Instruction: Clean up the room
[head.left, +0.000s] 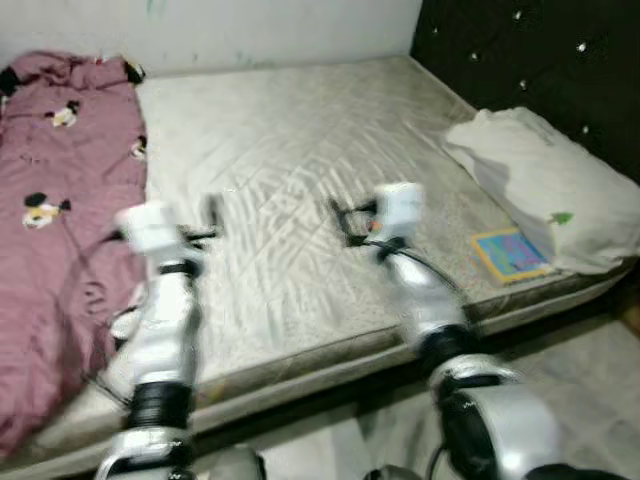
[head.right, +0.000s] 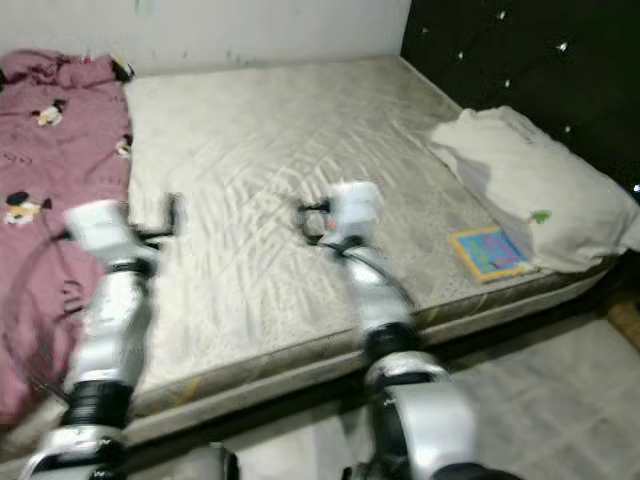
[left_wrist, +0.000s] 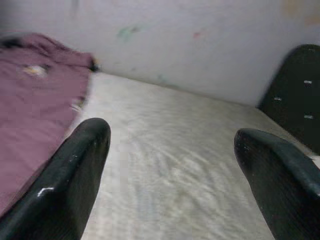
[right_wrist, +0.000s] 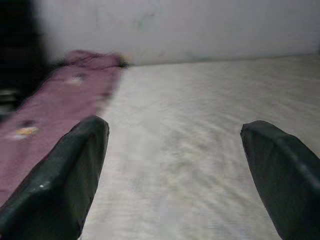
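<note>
Both grippers, left and right, are hanging wide open and empty over the mattress. The maroon blanket at frame left is looking soft and floppy, so I'd pinch a bunched edge.

A maroon blanket with black-and-white cartoon prints is lying along the left edge of the pale grey quilted mattress. A cream pillow and a blue-and-yellow book are sitting near its right edge, by the black studded headboard.
</note>
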